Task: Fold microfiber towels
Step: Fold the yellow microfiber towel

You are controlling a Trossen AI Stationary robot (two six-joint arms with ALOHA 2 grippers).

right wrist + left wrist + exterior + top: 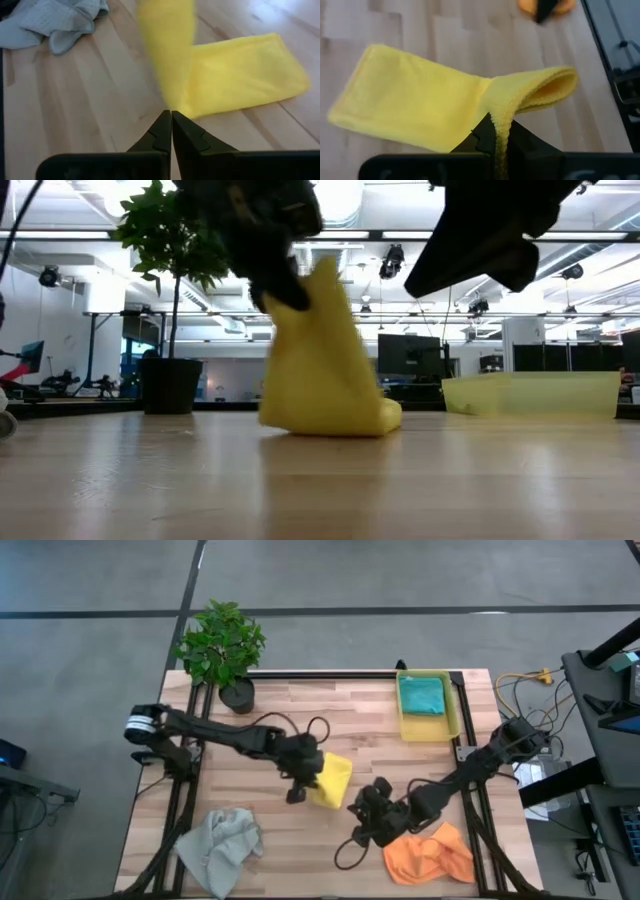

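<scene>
left pincer (303, 777) clenched on yellow towel (332, 780), mid surface (380, 755); right pincer (362, 823) clenched, nothing held, beside orange towel (430, 853). low: yellow towel (325, 360) lifted at one edge. left wrist: cloth pinched. right wrist: fingers together, grey towel (50, 22) beyond.

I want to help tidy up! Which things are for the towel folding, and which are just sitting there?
For the folding:
yellow towel, pinched in the left pincer
teal towel
orange towel
grey towel

Just sitting there:
potted plant
yellow bin, holding the teal towel
</scene>
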